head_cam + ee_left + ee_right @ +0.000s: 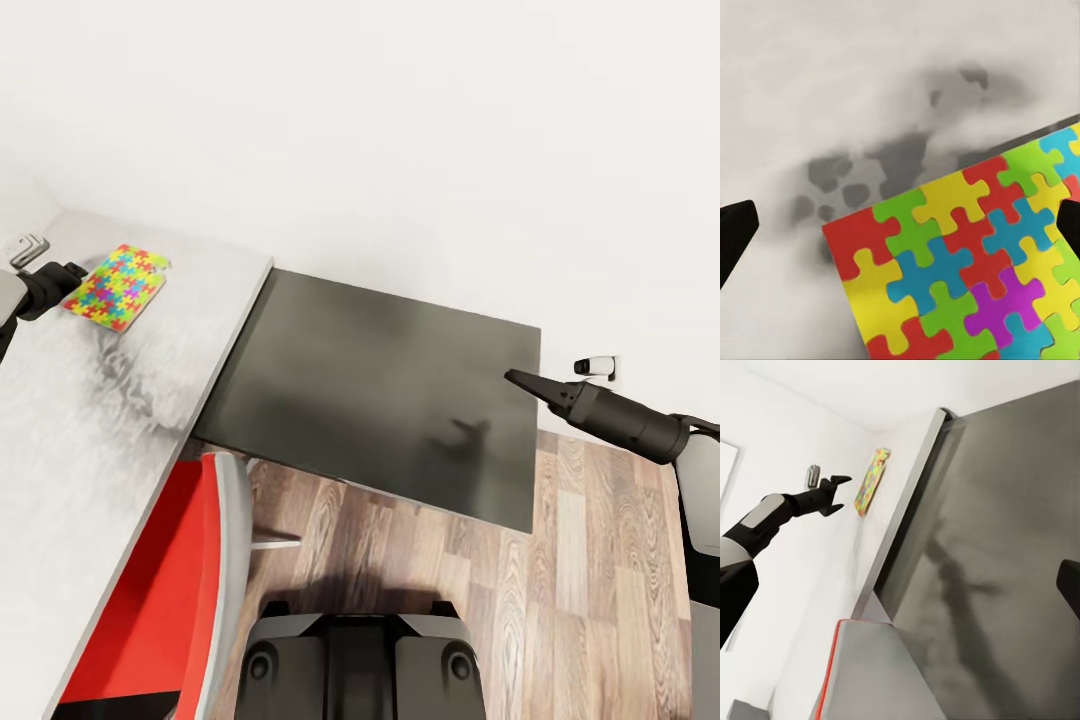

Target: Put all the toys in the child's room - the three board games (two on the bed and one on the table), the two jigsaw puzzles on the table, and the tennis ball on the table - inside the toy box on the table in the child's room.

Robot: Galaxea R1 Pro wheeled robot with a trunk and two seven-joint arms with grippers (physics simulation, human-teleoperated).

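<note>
Jigsaw puzzle [967,262] beneath spread left gripper [904,232]

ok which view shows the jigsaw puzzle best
The left wrist view: the jigsaw puzzle lies close below the open left gripper, pieces distinct. The head view shows it small on the table; the right wrist view shows it distant and edge-on.
</note>
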